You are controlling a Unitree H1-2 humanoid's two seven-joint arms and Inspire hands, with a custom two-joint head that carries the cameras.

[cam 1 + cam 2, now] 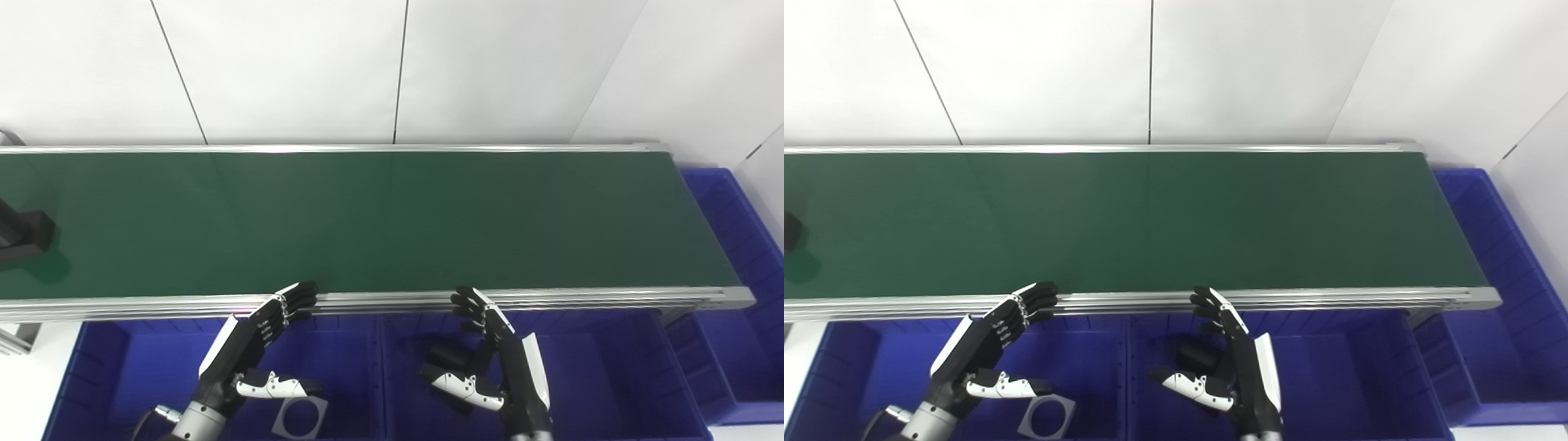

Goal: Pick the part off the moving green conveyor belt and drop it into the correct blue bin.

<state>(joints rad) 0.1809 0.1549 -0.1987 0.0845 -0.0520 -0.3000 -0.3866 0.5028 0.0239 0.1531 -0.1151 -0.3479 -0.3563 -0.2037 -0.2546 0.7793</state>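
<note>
Left hand (257, 343), lower centre-left of the frame: fingers (294, 300) extended and spread from the thumb, holding nothing, tips over the near rail of the conveyor belt (367, 220). Right hand (496, 355), lower centre: fingers (468, 303) likewise apart and empty, tips at the same rail. Both hang above the blue bins (588, 380) along the bottom edge. The bin under the left hand holds a grey square plate with a round hole (300, 418); the bin under the right hand holds a dark block (444, 354), partly hidden behind the thumb. The black part (24, 236) lies on the belt at the far left edge, well apart from both hands; its shape is cropped by the frame.

Risk, as a judgement: the belt carries the part, so a late or early closure would miss it or knock it aside. Its cropped outline also leaves the correct bin uncertain, inviting a wrong drop.
</note>
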